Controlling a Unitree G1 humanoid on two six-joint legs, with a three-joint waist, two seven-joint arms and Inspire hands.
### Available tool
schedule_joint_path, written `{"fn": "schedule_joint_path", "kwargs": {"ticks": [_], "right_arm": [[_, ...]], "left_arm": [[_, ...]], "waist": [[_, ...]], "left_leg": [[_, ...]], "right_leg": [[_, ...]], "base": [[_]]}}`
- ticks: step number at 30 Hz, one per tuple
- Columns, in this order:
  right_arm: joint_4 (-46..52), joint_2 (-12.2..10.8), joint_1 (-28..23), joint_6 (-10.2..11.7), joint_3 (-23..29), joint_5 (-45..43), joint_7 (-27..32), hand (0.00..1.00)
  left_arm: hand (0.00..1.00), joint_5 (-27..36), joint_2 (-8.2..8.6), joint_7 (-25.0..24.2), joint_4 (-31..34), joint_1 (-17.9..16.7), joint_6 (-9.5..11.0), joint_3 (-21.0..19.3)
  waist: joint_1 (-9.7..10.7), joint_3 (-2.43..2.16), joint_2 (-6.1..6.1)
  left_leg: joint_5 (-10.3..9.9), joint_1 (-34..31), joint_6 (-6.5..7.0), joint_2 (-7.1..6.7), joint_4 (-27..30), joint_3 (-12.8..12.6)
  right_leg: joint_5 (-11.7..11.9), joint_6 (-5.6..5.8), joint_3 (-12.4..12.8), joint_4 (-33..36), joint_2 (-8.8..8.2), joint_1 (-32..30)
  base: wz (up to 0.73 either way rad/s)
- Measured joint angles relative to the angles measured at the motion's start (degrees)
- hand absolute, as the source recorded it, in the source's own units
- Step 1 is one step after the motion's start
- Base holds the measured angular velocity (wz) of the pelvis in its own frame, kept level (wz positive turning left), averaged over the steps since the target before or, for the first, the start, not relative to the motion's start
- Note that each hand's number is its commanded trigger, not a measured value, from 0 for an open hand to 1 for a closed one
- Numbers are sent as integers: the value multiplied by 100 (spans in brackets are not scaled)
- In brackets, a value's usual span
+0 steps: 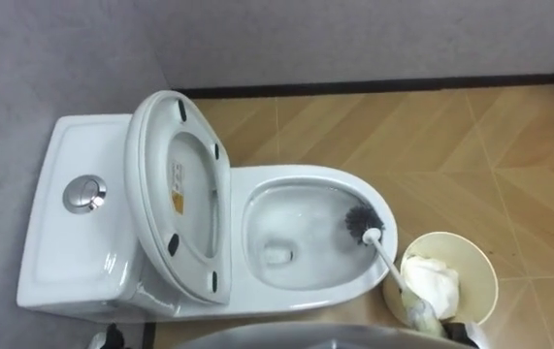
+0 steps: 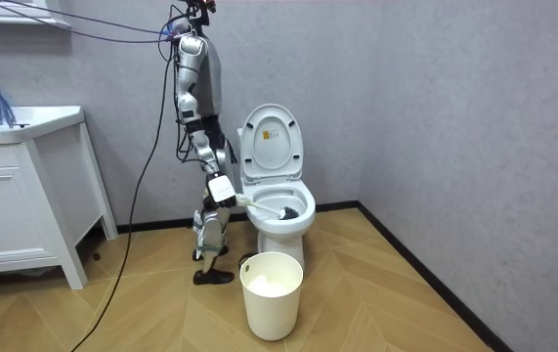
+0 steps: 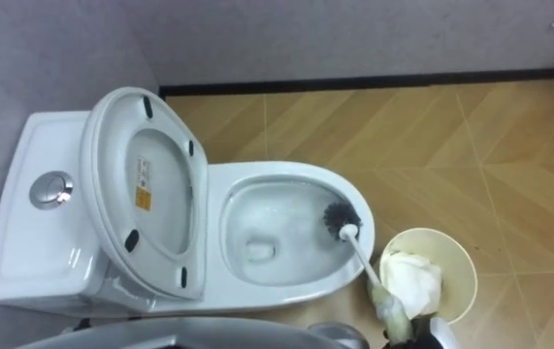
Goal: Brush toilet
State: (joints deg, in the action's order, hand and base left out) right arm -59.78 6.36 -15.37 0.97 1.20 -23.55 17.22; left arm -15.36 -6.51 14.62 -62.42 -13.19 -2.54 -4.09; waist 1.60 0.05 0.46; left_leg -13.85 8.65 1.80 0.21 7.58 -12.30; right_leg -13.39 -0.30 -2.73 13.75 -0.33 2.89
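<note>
Room view shows the robot standing beside the toilet (image 2: 284, 231), whose seat is raised. The fingers of its right hand (image 2: 222, 189) are wrapped on the end of the toilet brush (image 1: 377, 248). From the fingers the white handle goes forward and leftward. The dark bristle head sits inside the bowl, touching the wall on the fingers' side. A cream bin (image 1: 456, 238) with something white and crumpled inside stands just beside the fingers.

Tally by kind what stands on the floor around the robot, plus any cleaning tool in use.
Toilet: 1
Bin: 1
Sink cabinet: 1
Brush, head in the bowl: 1
Total: 4
</note>
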Motion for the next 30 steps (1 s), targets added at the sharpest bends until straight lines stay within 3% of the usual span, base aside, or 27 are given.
{"fn": "schedule_joint_path", "kwargs": {"ticks": [8,14,19,30], "right_arm": [[130,-18,-101,82,0,-2,89,100],[1391,-21,-423,104,18,-132,281,100],[2288,-18,-283,489,291,592,865,100],[2547,-15,-370,574,301,1979,1368,100]], "left_arm": [[0,-8,-31,-1,10,1,-3,102],[0,-14,-46,23,55,-78,6,94],[0,21,-84,18,51,-119,58,93],[0,17,-117,-13,53,-164,115,81]], "waist": [[23,-3,-22],[-15,-3,-10],[13,-7,-41],[101,-12,-45]], "left_leg": [[0,7,0,-6,16,-44],[1,-15,-1,36,17,-203],[1,-32,-1,51,28,-268],[1,-94,-1,56,64,-235]], "right_leg": [[0,1,80,-26,2,-7],[63,-17,291,-83,57,-105],[108,-9,362,-105,93,-139],[141,-14,296,-148,84,-139]], "base": [[-4],[-19],[-8],[2]]}}
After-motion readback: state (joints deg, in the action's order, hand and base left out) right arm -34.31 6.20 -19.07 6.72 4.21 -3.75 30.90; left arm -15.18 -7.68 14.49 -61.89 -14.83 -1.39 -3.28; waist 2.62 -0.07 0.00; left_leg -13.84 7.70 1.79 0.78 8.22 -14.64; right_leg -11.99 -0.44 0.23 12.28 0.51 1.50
